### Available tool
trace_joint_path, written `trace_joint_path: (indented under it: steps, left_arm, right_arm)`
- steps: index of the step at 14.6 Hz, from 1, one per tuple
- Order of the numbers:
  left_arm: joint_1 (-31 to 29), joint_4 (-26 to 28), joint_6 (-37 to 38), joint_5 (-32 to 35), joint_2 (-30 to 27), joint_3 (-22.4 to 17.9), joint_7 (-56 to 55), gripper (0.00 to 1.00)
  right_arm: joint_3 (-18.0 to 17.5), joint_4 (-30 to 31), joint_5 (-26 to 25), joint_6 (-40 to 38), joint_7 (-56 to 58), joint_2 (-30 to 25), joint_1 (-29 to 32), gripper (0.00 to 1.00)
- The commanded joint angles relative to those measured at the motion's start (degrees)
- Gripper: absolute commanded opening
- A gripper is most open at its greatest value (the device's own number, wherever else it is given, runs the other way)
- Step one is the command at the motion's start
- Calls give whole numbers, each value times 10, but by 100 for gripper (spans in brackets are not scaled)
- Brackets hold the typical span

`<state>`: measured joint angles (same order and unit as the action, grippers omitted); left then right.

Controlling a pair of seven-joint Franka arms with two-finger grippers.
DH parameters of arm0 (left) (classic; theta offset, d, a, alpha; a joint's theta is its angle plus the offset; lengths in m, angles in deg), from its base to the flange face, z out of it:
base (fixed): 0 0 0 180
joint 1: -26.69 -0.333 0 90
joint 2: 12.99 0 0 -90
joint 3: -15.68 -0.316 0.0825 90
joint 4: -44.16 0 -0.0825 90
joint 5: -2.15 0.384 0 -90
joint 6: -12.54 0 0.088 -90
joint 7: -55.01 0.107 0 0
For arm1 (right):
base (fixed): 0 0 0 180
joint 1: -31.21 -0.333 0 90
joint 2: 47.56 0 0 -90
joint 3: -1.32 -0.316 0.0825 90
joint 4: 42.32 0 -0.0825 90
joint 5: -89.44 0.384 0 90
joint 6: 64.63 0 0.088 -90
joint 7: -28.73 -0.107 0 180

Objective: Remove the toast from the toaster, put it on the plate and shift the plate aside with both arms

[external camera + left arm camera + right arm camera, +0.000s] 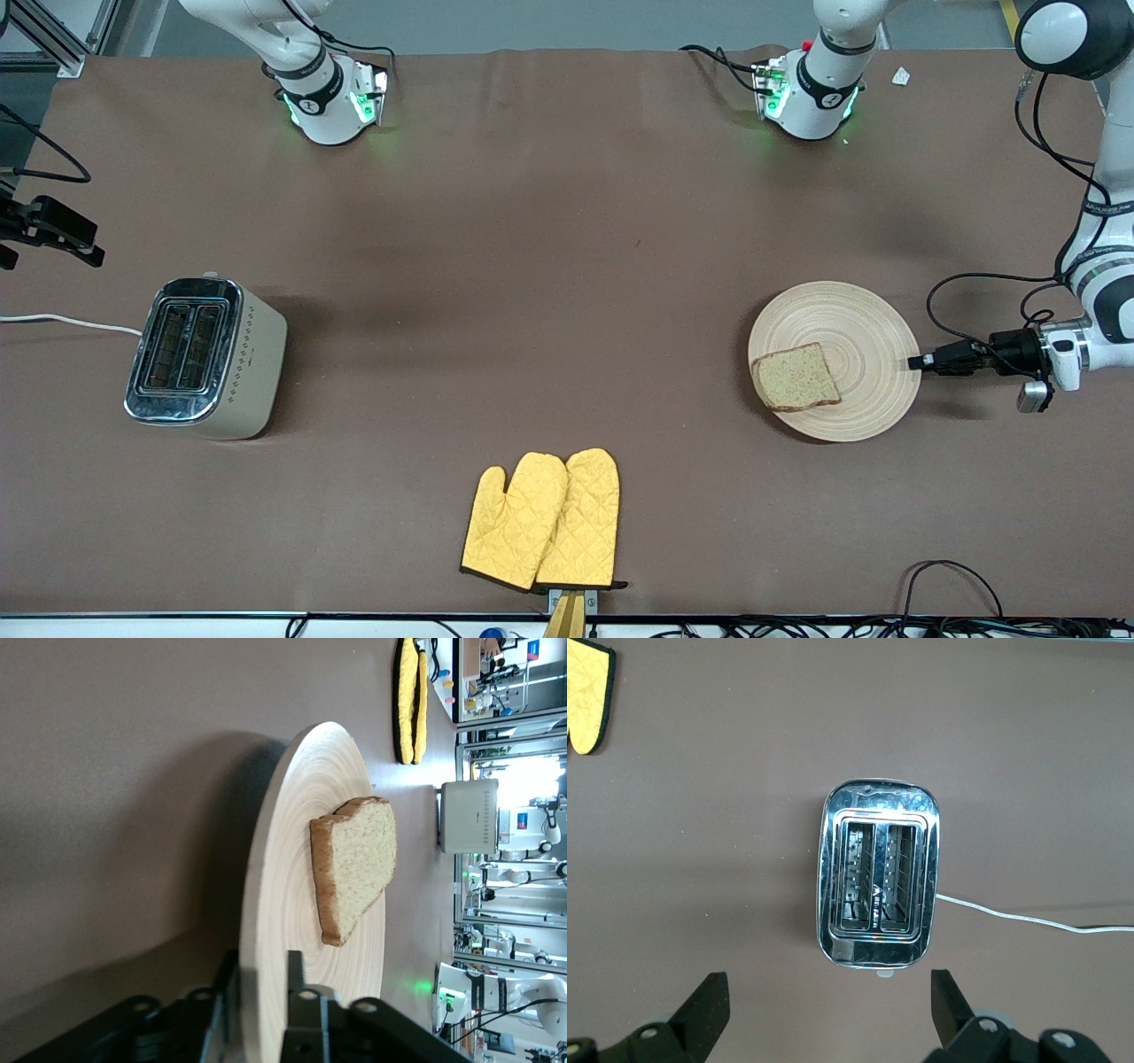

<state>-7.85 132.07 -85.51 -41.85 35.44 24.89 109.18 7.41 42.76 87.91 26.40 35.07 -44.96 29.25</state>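
Note:
The toast (pixel 796 379) lies flat on the round wooden plate (pixel 850 328), close to the rim on the side toward the right arm. The plate rests on the table at the left arm's end. My left gripper (pixel 917 361) is tilted and opening at the plate's rim. In the left wrist view the rim of the plate (pixel 292 859) sits between the two black fingers of that gripper (pixel 263 992), with the toast (pixel 354 864) farther in. My right gripper (pixel 53 235) is open and empty, up over the table beside the toaster; its wrist view shows its jaws (pixel 830 1010) wide apart.
A cream and chrome toaster (pixel 204 359) with two empty slots (pixel 879 873) stands at the right arm's end, its white cord trailing off the table. Two yellow quilted oven mitts (pixel 540 523) lie at the table edge nearest the front camera. Brown cloth covers the table.

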Motion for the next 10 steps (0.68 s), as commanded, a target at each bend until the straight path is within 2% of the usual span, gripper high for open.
trace_joint_path:
  steps: [1,3,6,10]
  left_arm:
    - [-4,-46,16,59,-7,4,-8,100]
    - [4,-100,16,146,-23,12,-24,100]
    - [38,-107,16,239,-104,47,-113,100]
    - [139,-107,17,334,-223,55,-287,100]
  right_arm:
    - [12,-8,6,-7,10,2,-11,100]
    - [25,-8,7,-7,10,2,-20,100]
    - [27,-8,7,-7,10,1,-23,100]
    - [27,-8,7,-8,9,1,-28,100]
